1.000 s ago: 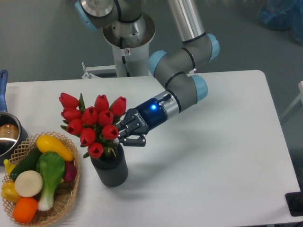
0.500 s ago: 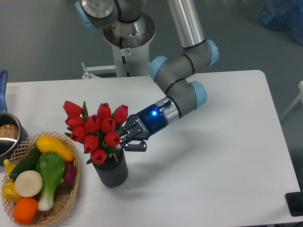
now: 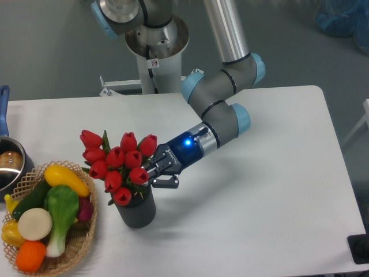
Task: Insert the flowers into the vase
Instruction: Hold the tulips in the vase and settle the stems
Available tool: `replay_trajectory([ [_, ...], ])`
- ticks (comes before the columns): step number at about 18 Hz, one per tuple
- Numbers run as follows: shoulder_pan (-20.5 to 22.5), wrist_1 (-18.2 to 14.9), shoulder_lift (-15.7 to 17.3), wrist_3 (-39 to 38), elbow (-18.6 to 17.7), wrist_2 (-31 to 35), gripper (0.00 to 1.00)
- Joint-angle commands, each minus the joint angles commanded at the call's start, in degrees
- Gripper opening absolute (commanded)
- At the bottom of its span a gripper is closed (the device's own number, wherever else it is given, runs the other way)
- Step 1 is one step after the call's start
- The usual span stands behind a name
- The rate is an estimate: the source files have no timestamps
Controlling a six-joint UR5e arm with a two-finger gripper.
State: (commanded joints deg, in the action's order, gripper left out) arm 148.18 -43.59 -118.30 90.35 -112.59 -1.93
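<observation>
Camera: gripper (image 3: 154, 175) clenched on flowers (image 3: 120, 165) at stem bundle, stems in vase (image 3: 136, 209) mouth. Bunch likely light, top-heavy, floppy; hold low on stems, avoid heads.

A white rectangular table with rounded corners (image 3: 259, 196) carries everything here. Near its front left stands a short dark grey ribbed cylindrical vase (image 3: 135, 210), upright on the tabletop. Just to the left of it, at the table's front-left corner, sits a round wicker basket (image 3: 83, 239) filled with colourful fruit and vegetables. Behind the basket, at the left edge, rests a metal pot with a blue handle (image 3: 8, 164), only partly in view.
</observation>
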Motion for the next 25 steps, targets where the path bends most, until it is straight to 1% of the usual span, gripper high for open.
replay_trajectory([
  [7,0.0,0.0,0.0,0.1,-0.7,0.1,0.12],
  [11,-0.2,0.0,0.6,0.1,-1.8,0.1,0.12],
  [15,-0.2,0.0,1.0,0.1,-1.8,0.0,0.12],
  [21,-0.3,0.0,0.9,0.4,-1.8,0.1,0.16],
  [22,-0.3,0.0,0.9,0.4,-1.6,0.1,0.2],
  [25,-0.3,0.0,0.9,0.4,-1.3,0.0,0.25],
])
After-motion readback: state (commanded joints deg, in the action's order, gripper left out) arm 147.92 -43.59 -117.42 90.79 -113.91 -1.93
